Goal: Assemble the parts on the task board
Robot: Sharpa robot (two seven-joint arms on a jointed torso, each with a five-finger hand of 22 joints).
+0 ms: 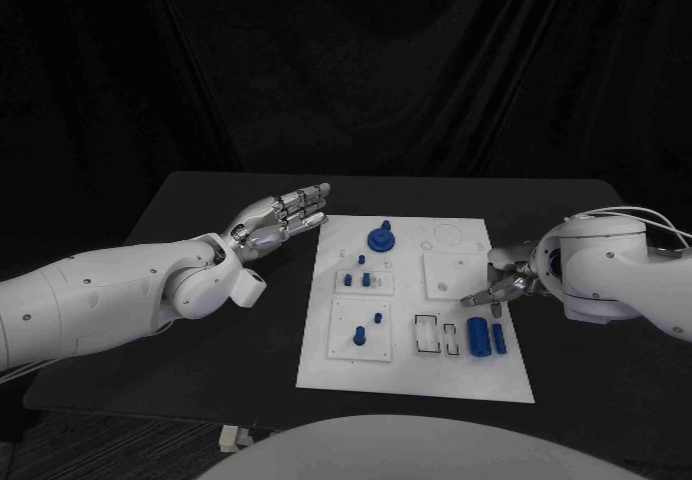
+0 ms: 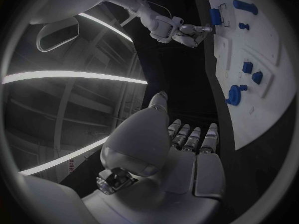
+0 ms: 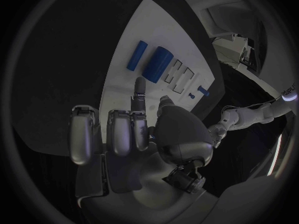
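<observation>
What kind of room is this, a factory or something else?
Probably a robotics test lab, not a factory: a black table ringed by dark curtains, holding one white task board with small blue parts for practice.

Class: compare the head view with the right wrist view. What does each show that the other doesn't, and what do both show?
Head view alone: the blue knob standing on the board.
Right wrist view alone: the inner side of the right hand, nothing in it.
Both: the white board, the two long blue parts and both hands.
</observation>
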